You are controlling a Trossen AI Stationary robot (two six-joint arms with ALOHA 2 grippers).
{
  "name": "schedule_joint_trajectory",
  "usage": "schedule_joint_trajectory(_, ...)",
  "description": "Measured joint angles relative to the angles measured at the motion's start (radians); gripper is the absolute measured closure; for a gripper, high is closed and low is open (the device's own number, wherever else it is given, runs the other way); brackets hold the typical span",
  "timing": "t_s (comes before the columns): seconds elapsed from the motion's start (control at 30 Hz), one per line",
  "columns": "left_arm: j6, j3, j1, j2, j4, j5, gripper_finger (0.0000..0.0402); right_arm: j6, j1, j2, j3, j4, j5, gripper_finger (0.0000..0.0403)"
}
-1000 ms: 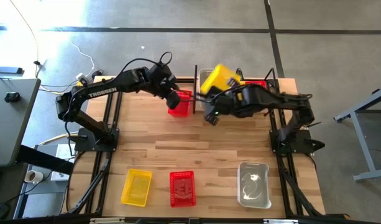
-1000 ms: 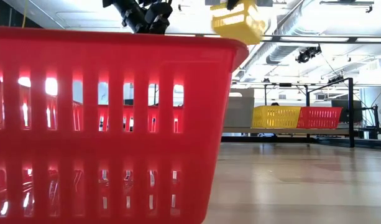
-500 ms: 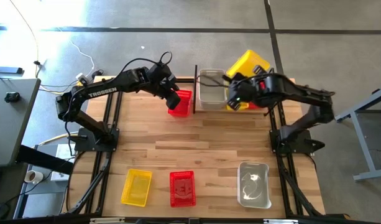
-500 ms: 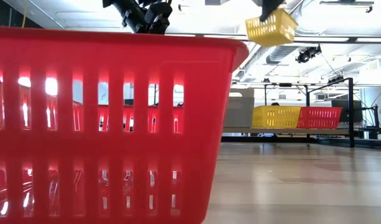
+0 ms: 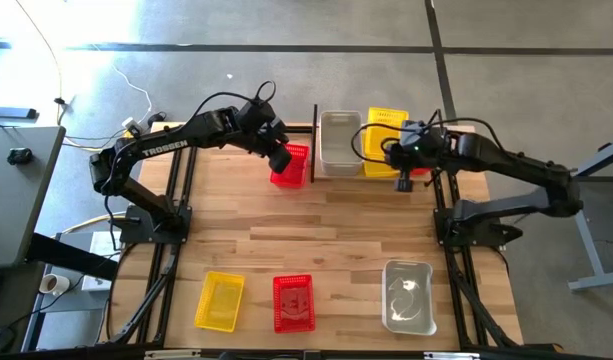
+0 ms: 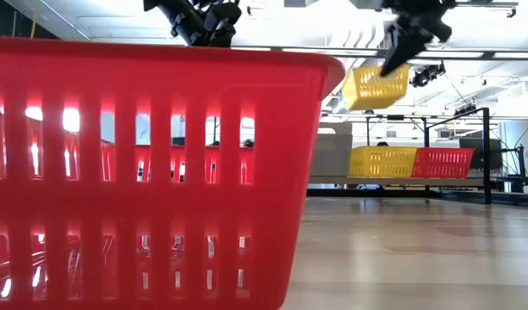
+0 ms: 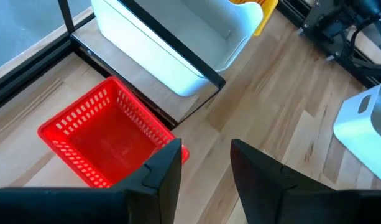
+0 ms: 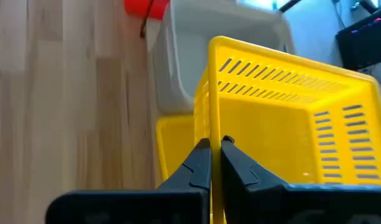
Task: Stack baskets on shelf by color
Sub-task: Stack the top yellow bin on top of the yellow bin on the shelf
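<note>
My right gripper (image 5: 400, 163) is shut on a yellow basket (image 5: 386, 138) and holds it in the air over the shelf (image 5: 314, 146), above a second yellow basket (image 6: 382, 161) that stands there. On the shelf a clear basket (image 5: 339, 142) sits to its left and a red one (image 6: 442, 162) to its right. My left gripper (image 7: 206, 167) hangs open at the shelf's left end, just beside a red basket (image 7: 103, 132) standing on the table. My right gripper pinches one wall of the yellow basket at its rim (image 8: 212, 127), one finger inside the basket and one outside. The fingers come slanting down from the table's right and near side. The basket is lifted clear, slightly tilted (image 6: 377, 86), above the other yellow basket (image 8: 174, 144).
Along the table's near edge stand a yellow basket (image 5: 219, 300), a red basket (image 5: 294, 302) and a clear basket (image 5: 408, 296). The red one fills the low view's foreground (image 6: 152, 172). Bare wood lies between these and the shelf.
My right gripper has carried the yellow basket from above the clear basket toward the table's right, then down over the yellow basket on the shelf. The basket, steeply tipped a second ago, now hangs nearly level. The left arm has kept still.
</note>
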Motion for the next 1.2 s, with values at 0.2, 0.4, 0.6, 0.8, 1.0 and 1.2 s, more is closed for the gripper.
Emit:
schedule_joint_trajectory(0.2,-0.015,0.000,0.000,0.000,0.000,0.000,0.0275,-0.136,-0.064,-0.062,-0.134,0.101,-0.054,0.0403)
schedule_joint_trajectory(0.4,-0.015,0.000,0.000,0.000,0.000,0.000,0.0275,-0.249,-0.106,-0.066,-0.206,0.147,-0.164,0.0403)
schedule_joint_trajectory(0.6,-0.045,0.000,0.000,0.000,0.001,0.001,0.0275,-0.335,-0.147,-0.066,-0.234,0.141,-0.219,0.0403)
schedule_joint_trajectory(0.8,-0.068,0.000,0.000,0.000,0.001,0.001,0.0275,-0.381,-0.193,-0.062,-0.234,0.142,-0.264,0.0403)
schedule_joint_trajectory(1.0,-0.069,0.000,0.000,0.000,0.001,0.000,0.0275,-0.354,-0.216,-0.014,-0.235,0.146,-0.301,0.0402)
schedule_joint_trajectory(1.2,-0.085,0.000,-0.001,0.000,0.001,0.000,0.0275,-0.353,-0.216,0.051,-0.235,0.150,-0.295,0.0402)
